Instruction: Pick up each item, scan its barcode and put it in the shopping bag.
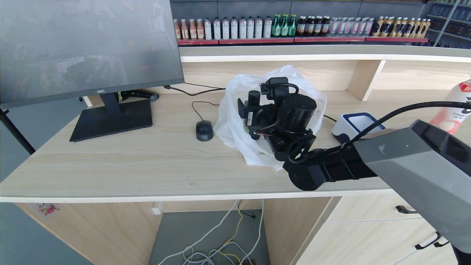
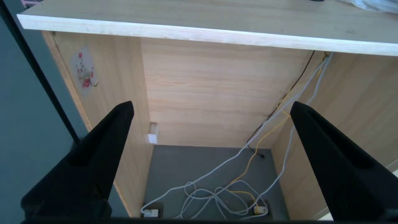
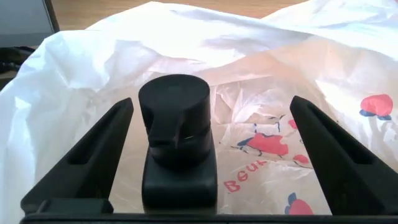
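One bottle (image 1: 455, 110) stands at the right end of the desk (image 1: 147, 162), past the scanner (image 1: 355, 125). It is probably light, smooth plastic, best gripped round its middle. The right tool (image 3: 211, 101) gapes over the soft bag (image 1: 235, 121), and the left tool (image 2: 211, 109) is also open and empty.

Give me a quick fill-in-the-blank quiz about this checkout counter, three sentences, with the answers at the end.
1. The scanner stands on the shopping bag's ____ side, by the robot's sides.
2. The black mouse lies on the counter between the shopping bag and the ____.
3. The left claw is ____, nothing between its fingers.
Answers: right; monitor; open.
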Available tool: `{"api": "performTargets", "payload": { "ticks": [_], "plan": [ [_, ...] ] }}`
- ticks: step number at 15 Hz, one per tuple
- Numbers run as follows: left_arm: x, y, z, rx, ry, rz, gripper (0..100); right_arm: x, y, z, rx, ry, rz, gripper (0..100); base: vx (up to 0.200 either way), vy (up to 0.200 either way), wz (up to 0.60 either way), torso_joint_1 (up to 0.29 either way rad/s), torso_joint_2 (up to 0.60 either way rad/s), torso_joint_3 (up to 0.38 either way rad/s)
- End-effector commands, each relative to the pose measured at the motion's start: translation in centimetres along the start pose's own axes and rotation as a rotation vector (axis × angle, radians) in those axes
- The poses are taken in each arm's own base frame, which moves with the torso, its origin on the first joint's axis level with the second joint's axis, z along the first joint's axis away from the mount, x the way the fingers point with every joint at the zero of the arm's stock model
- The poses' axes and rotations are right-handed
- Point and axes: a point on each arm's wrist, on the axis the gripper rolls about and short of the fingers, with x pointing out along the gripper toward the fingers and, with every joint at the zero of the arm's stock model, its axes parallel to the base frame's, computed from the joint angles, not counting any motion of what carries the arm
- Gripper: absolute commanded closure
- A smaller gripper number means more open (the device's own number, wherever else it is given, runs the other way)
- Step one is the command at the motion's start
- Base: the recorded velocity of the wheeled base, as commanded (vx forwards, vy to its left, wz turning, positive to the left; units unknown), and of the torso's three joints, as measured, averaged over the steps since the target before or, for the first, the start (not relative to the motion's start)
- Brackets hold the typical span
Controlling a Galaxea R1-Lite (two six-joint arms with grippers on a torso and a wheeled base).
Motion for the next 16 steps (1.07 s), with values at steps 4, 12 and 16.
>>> {"api": "performTargets", "payload": {
  "ticks": [4,12,16],
  "plan": [
    [0.0,0.0,0.0,0.0,0.0,0.001,0,-3.6,-1.6,3.6,-0.034,0.016,0.023,0,0.0,0.0,0.0,0.0,0.0,0.0],
    [0.0,0.0,0.0,0.0,0.0,-0.001,0,-10.1,-3.5,6.3,0.042,-0.183,0.146,0,0.0,0.0,0.0,0.0,0.0,0.0],
    [0.0,0.0,0.0,0.0,0.0,0.001,0,-14.9,-3.7,5.2,-0.041,-0.199,0.341,0,0.0,0.0,0.0,0.0,0.0,0.0]
  ]
}}
